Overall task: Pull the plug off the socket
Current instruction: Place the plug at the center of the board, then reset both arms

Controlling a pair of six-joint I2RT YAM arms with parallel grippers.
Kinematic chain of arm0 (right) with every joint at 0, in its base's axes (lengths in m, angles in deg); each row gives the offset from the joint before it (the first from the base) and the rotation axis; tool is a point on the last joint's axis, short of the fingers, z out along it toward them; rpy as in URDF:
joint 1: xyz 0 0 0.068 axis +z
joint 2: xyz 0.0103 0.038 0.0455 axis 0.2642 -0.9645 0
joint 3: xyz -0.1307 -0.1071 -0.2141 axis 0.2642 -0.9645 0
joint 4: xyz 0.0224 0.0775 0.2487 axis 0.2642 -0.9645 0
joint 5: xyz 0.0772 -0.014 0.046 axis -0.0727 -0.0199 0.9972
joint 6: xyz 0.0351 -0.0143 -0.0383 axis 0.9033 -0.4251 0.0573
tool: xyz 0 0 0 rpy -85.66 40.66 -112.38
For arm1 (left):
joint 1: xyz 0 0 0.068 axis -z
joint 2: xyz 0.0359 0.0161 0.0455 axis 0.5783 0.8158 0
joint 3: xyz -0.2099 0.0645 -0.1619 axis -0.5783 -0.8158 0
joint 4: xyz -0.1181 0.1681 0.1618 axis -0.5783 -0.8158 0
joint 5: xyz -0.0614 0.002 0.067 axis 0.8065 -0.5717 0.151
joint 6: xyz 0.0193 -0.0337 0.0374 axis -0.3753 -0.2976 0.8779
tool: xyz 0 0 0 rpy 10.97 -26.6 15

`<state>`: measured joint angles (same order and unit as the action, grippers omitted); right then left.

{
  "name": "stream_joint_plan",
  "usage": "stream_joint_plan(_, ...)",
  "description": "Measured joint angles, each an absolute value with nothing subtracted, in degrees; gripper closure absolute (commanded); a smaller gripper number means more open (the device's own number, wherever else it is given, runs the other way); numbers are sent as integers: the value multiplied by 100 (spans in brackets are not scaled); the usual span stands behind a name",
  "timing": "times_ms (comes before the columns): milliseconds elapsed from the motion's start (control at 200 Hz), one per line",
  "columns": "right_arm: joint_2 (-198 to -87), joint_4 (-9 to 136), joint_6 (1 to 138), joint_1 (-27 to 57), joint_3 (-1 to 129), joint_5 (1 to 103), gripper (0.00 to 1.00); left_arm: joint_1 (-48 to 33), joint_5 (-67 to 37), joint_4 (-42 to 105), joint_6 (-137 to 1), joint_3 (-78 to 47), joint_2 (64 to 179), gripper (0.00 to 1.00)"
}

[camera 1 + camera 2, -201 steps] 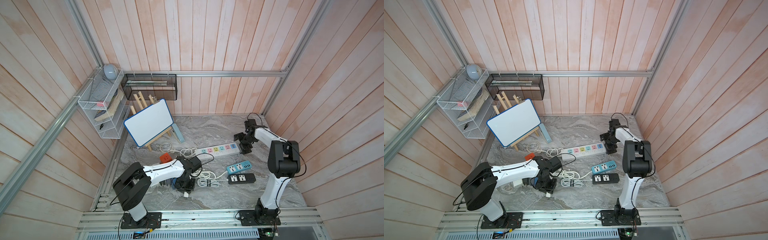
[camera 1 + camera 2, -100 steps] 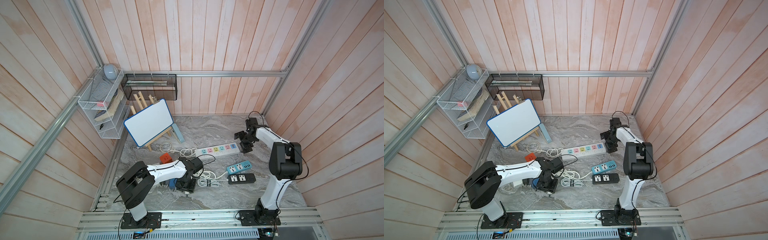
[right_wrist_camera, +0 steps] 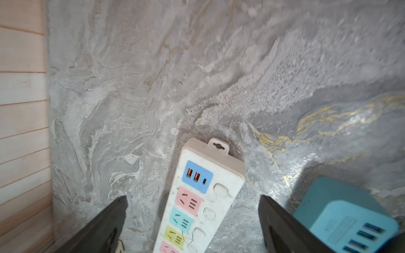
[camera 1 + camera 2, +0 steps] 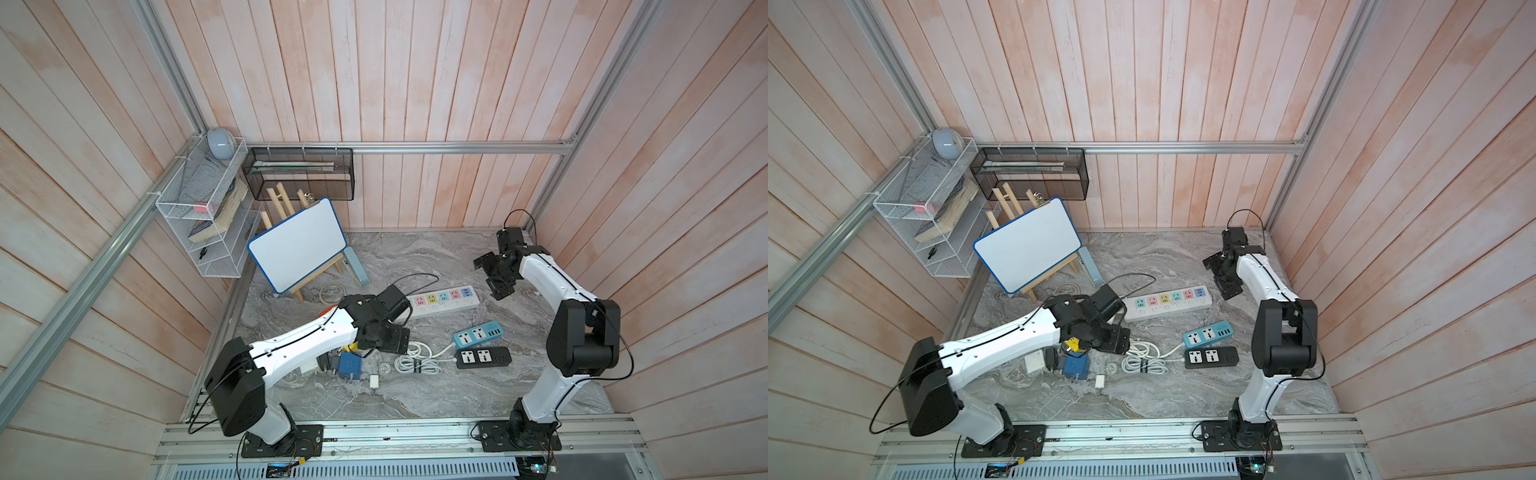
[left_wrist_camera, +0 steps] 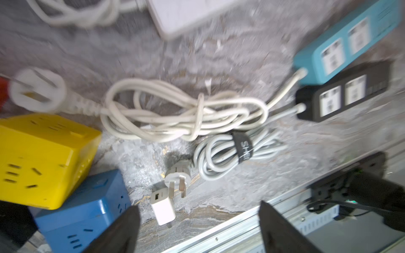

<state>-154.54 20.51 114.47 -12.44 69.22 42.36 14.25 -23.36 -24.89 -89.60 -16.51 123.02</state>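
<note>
Plug [image 4: 374, 381]: small white charger, lying loose on the surface [image 4: 415, 257], lower centre in both top views. It sits just beside the blue cube socket [image 5: 87, 210], not touching and not plugged in. A yellow cube [image 5: 43, 157] leans on the blue one. Left jaws spread wide, gripping nothing, hanging above the cubes and the coiled white cord [image 5: 175, 114]. Right jaws also wide and empty, over the end of the white strip [image 3: 203, 197], right of centre.
</note>
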Motion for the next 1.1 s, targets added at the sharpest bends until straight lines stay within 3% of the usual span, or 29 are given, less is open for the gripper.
stream_joint_plan(280, -14211, 2193, 9976, -1244, 6891, 2977, 2, -448, -2902, -1684, -8979, -2258, 10329, 0)
stream_joint_plan(565, -13411, 2550, 9240, -1253, 6126, 2448, 2, -1261, -4577, -1374, -8857, -3093, 10353, 0)
stream_joint_plan(690, -12707, 3033, 9185, -1293, 5309, 2312, 2, -1941, -4994, -965, -8850, -3747, 10259, 0)
stream_joint_plan(905, -11492, 4775, 8772, -1404, 3383, 1678, 2, -2114, -5663, 348, -8116, -4731, 9634, 0)
stream_joint_plan(1095, -11747, 6757, 7782, -1408, 1764, 1313, 2, -2568, -5460, 2753, -6540, -5946, 9756, 0)
